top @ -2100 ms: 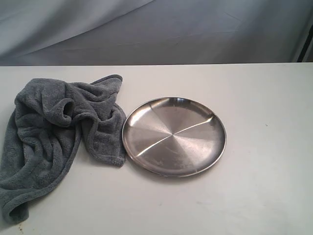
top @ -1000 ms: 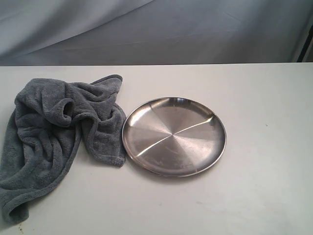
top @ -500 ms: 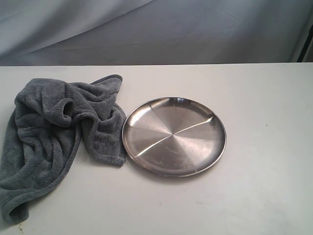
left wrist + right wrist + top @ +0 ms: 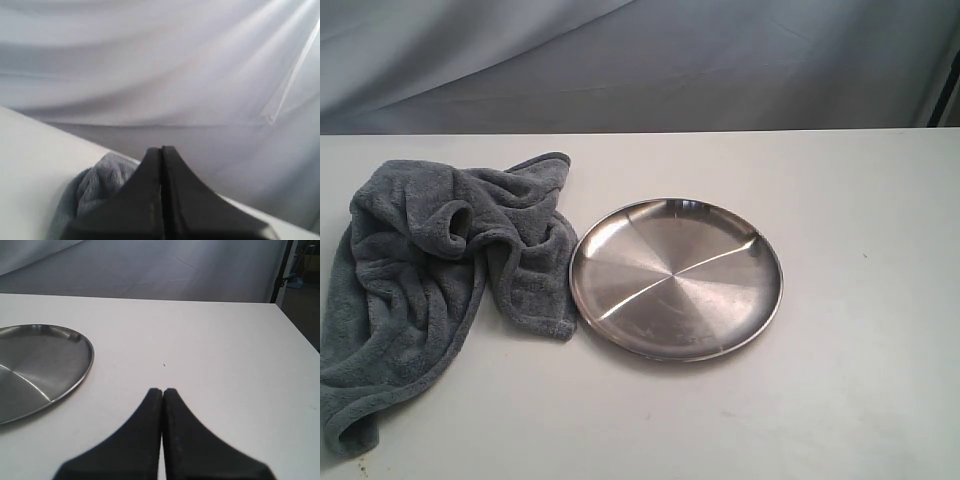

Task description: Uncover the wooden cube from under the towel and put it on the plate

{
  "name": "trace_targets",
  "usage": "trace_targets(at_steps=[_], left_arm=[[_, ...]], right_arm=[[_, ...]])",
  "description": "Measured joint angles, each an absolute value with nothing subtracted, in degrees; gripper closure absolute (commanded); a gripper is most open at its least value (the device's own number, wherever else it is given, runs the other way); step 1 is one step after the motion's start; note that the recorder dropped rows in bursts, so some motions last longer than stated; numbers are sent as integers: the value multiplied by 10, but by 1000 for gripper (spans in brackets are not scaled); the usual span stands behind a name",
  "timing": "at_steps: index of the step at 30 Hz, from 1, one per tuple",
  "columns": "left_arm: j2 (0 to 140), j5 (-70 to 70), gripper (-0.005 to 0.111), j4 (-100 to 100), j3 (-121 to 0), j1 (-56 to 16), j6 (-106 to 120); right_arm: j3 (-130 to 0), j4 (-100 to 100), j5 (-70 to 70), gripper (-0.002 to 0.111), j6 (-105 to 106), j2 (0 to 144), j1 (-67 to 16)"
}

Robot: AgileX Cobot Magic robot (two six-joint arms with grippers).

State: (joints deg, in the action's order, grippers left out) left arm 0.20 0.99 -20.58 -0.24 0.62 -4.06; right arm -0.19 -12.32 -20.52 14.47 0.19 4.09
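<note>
The dark grey towel (image 4: 440, 280) lies crumpled on the left of the white table, its hem touching the plate's left rim. The round silver plate (image 4: 676, 278) sits bare at the table's middle. The wooden cube is hidden; no wood shows anywhere. Neither arm appears in the exterior view. In the left wrist view my left gripper (image 4: 161, 149) is shut with nothing in it, and a fold of the towel (image 4: 95, 187) shows just beyond its fingers. My right gripper (image 4: 163, 390) is shut and holds nothing, above bare table to the right of the plate (image 4: 35, 365).
A grey cloth backdrop (image 4: 640, 60) hangs behind the table's far edge. A dark stand (image 4: 280, 275) rises past the table's far right corner. Bare white tabletop (image 4: 860, 300) stretches right of the plate.
</note>
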Motion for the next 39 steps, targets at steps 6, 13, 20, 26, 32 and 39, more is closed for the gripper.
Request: trace_targets(at_steps=[6, 13, 20, 26, 32, 39], left_arm=[[2, 95, 107, -216, -2, 6, -41], [2, 157, 107, -155, -2, 6, -87], [4, 175, 107, 58, -32, 6, -231], [108, 177, 107, 135, -153, 6, -272], [282, 178, 107, 225, -278, 6, -291], [461, 178, 107, 327, -398, 6, -293]], right_arm=[[-2, -123, -205, 108, 145, 2, 41], [-2, -123, -205, 108, 145, 2, 41], [-2, -123, -205, 108, 145, 2, 41], [-2, -123, -205, 108, 145, 2, 41], [-2, -123, -205, 108, 145, 2, 41], [-2, -123, -205, 108, 145, 2, 41]])
